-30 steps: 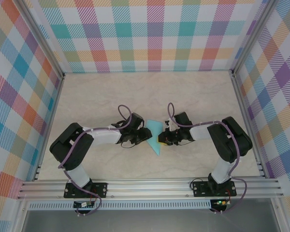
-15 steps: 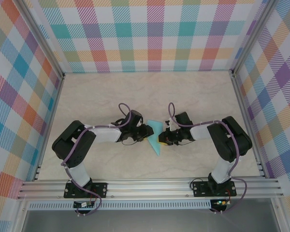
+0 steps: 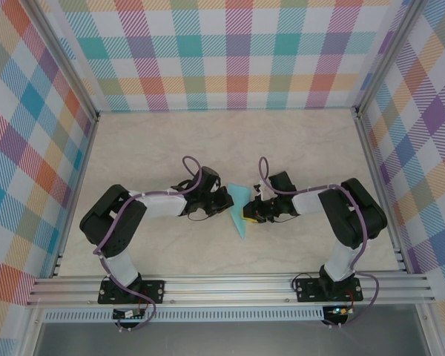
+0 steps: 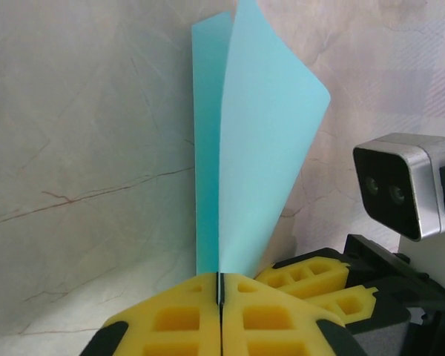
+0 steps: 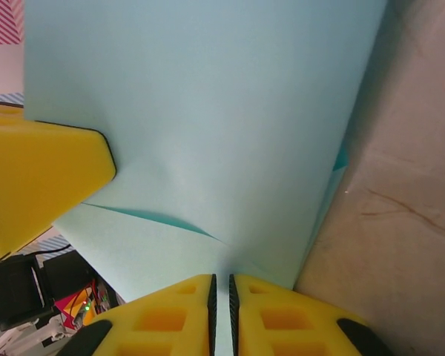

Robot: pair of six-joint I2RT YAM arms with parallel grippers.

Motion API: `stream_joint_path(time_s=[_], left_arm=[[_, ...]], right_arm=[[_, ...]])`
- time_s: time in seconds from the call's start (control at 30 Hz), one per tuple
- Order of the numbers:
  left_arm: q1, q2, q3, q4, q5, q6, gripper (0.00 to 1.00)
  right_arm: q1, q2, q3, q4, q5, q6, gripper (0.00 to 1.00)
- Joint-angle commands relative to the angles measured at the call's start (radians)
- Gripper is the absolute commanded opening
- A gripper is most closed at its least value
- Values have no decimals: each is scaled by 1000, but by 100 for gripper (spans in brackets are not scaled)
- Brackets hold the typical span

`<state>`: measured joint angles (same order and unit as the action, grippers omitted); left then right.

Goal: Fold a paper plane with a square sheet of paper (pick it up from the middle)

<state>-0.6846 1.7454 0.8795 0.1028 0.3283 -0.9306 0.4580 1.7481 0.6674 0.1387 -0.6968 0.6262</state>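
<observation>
The square sheet of paper stands on edge between the two arms, near the middle of the tabletop and a little toward its near side. I cannot tell whether its lower edge touches the surface. It is no longer flat. In the left wrist view, two light-turquoise layers rise from one shared line and splay apart toward the top, the right-hand layer bulging outward.

The left pincer comes in from the left and is closed on the paper. Its yellow fingers meet with the sheet nipped in the seam between them. The right pincer comes in from the right, just beside the other. Its jaws are nearly together with the paper running down into the narrow slit, but they are part open, not gripping the sheet.

Both pincers sit low on the sheet and close together, probably to keep the two layers lined up along the fold. That way the right one can press the crease without the paper shifting. Only the bottom is pinned, so the thin paper springs open above, and the crease looks soft rather than sharp. It is not yet a dart with wings, but the nose is already folded to a point, so the task looks to be at a later fold.
</observation>
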Motion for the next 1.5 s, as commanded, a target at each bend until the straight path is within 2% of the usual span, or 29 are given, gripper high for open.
stream_joint_path(time_s=[0.0,0.13,0.23,0.4,0.67,0.87,1.17,1.47], left_arm=[[0,3,20,-27,-22,-17,1],[-3,-6,24,-53,-39,-32,0],[-9,-11,36,-92,-63,-34,0],[-21,-17,47,-101,-72,-39,0],[-30,-12,66,-105,-70,-45,0],[-32,-12,66,-103,-64,-45,0],[-32,-8,67,-106,-56,-41,0],[-32,-10,67,-106,-53,-39,0]], right_arm=[[-19,-42,-7,-87,69,-47,17],[-13,-164,-23,-165,150,-94,24],[25,-276,-39,-233,256,-141,29],[233,-419,-50,-315,581,-188,36],[459,-395,-52,-290,881,-221,41],[567,-360,-19,-281,1034,-249,45],[603,-256,39,-277,1082,-266,43],[606,-208,69,-274,1108,-270,34]])
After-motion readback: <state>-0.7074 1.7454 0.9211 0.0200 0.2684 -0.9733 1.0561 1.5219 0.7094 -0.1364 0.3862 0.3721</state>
